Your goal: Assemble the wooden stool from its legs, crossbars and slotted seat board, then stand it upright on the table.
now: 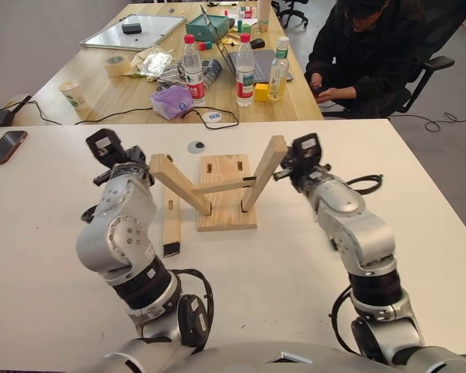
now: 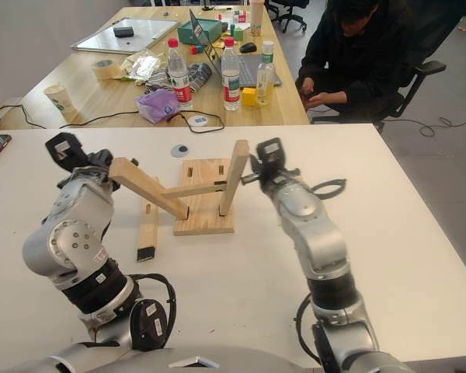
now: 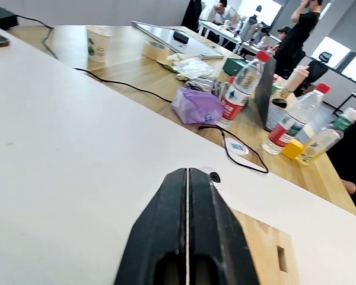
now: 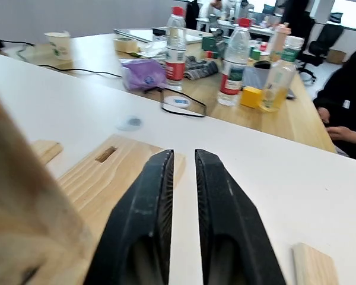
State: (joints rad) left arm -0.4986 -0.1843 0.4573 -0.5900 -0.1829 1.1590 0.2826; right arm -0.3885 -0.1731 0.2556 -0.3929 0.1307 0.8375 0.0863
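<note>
The seat board (image 1: 227,194) lies near the table's (image 1: 54,233) far edge. It is between the left gripper (image 3: 187,172), closed and empty, and the right gripper (image 4: 184,154), a little open and empty.

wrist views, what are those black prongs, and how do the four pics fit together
This is a humanoid robot with two arms. The two wide pictures come from cameras in its head, looking down at a white table. The other two come from a camera on each wrist, and the black prongs are that arm's fingers. The left fingers are shut and the right fingers are open, with nothing between them. On the table lies the seat board, with two legs standing in it, leaning apart, and a crossbar between them. A third leg lies loose beside the board.
</note>
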